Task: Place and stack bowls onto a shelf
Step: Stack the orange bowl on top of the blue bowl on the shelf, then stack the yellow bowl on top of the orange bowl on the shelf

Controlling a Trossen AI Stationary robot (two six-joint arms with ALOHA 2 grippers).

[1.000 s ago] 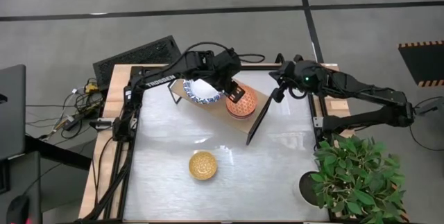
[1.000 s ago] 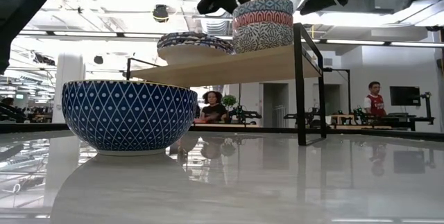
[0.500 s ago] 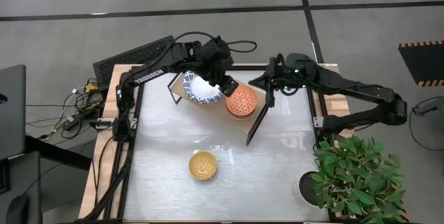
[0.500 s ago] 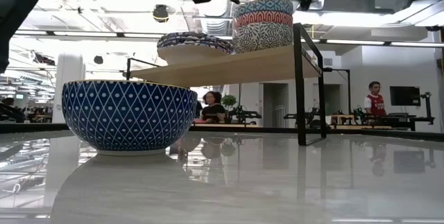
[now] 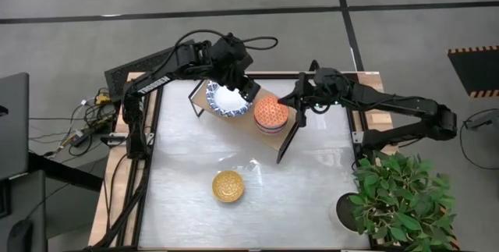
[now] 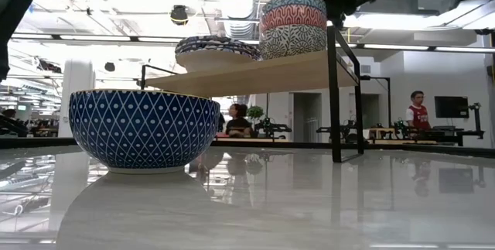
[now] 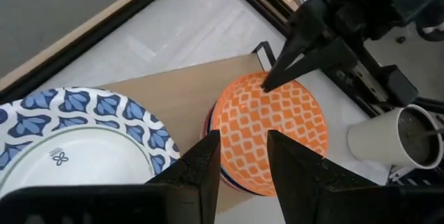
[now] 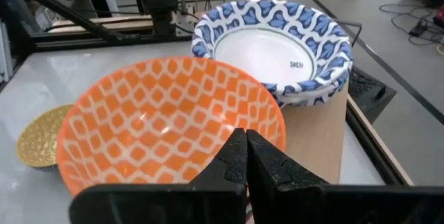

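I am holding the left arm bent over the far end of the shelf (image 5: 290,139), its left gripper (image 7: 243,156) hanging above the white bowl (image 5: 228,102) with the blue rim, fingers apart and gripping nothing. I am reaching the right arm in from the other side; the right gripper (image 8: 245,156) is pressing its fingers together at the rim of the orange-lined bowl (image 5: 270,112), just below its tips. The low view is showing me that this bowl is sitting on a stack of patterned bowls (image 6: 292,39). The blue-patterned bowl (image 6: 144,130), gold inside, is standing well away on the table (image 5: 327,189).
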